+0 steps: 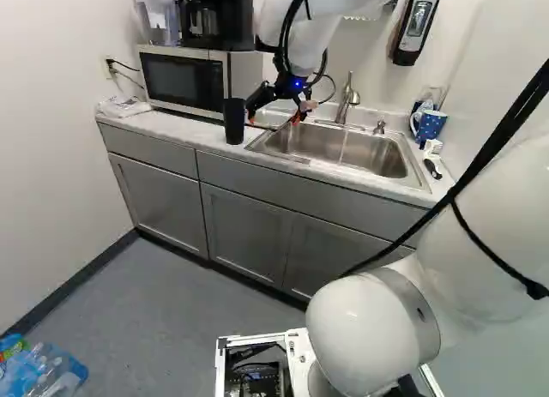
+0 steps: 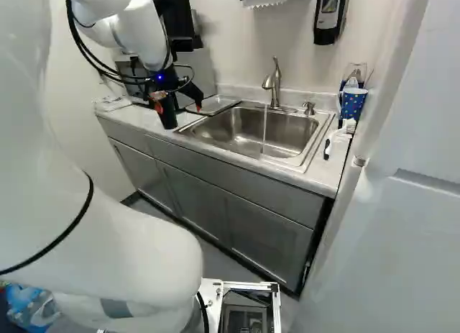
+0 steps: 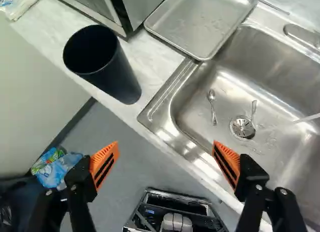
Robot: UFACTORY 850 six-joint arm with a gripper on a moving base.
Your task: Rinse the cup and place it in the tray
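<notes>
The orange-padded black fingers (image 3: 105, 164) stand apart, holding nothing. Ahead, the tall black cylindrical cup (image 3: 117, 74) is upright on the pale marbled bench (image 3: 152, 64), near the shallow silvery metal tray (image 3: 200, 21). Straddle its middle evenly before closing gently, lest it tip.

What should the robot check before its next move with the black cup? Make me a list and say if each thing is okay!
1. Gripper open: ok, its fingers are wide apart.
2. Cup standing upright on the counter: ok.
3. Cup between the fingers: not ok, it stands ahead of them.
4. Water running into the sink: ok.
5. Sink free of other things: not ok, a spoon lies in it.
6. Inside of the cup clean: cannot tell, it is too dark in there.
</notes>
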